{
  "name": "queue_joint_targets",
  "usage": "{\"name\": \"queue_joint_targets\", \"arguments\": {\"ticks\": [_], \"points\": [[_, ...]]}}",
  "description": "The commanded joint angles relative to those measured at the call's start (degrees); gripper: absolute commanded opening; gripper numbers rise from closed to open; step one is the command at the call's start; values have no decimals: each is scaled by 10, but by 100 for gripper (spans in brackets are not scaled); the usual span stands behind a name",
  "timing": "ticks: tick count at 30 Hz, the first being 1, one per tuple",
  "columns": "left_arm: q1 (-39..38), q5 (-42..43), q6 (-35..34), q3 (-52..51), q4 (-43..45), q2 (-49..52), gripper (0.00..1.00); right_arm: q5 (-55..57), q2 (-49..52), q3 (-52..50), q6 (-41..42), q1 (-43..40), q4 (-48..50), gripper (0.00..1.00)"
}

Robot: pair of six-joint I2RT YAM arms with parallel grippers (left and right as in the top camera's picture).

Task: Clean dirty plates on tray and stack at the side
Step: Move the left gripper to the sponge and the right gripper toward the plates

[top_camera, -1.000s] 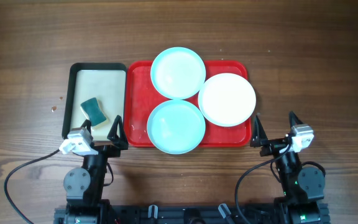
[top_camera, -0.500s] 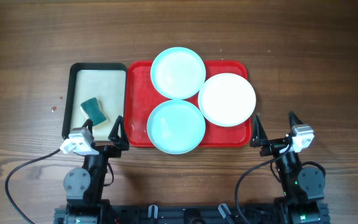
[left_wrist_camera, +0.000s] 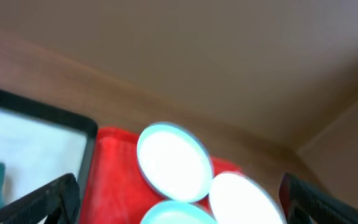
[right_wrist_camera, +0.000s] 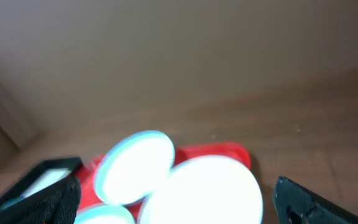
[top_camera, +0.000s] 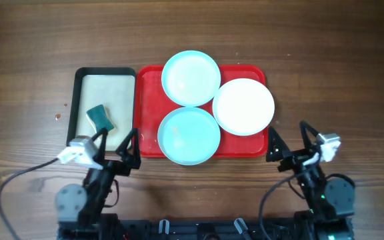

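Status: far aqua plate (top_camera: 191, 78), near aqua plate (top_camera: 189, 135) and white plate (top_camera: 243, 107), all shallow rounds, crowd the large red plastic tray (top_camera: 149, 93), overhanging its edges. At the table's near edge left gripper (top_camera: 116, 143) and right gripper (top_camera: 289, 138) hover, jaws spread, empty, presumably poised to start; green sponge (top_camera: 99, 118) waits in black-rimmed tray (top_camera: 79, 100).

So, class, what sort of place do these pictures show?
Likely a robot test bench, not a kitchen: wooden table, plates on a red tray, a sponge in a black tray.

Probably a robotics lab bench: a wood-grain table (top_camera: 32, 40) carries a left arm (top_camera: 89, 193) and right arm (top_camera: 325, 193) mounted at its near edge, black cables (top_camera: 25, 171) trailing, plain beige wall (left_wrist_camera: 229, 50) behind.
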Motion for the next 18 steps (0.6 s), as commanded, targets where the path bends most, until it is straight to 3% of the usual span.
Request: {"name": "queue_joint_targets", "arguments": {"ticks": [1, 5, 11, 16, 18], "points": [[-3, -25, -3, 149, -76, 68, 100, -23, 49, 124, -6, -1, -30, 100], [-3, -39, -3, 294, -184, 181, 100, -31, 150, 258, -27, -1, -103, 100], [-3, -52, 42, 505, -366, 384, 100, -55, 367, 499, -67, -1, -312, 100], [-3, -106, 43, 615, -510, 539, 100, -57, 557, 675, -108, -1, -507, 100], [-3, -99, 42, 623, -517, 578, 100, -57, 610, 701, -107, -1, -524, 100]]}}
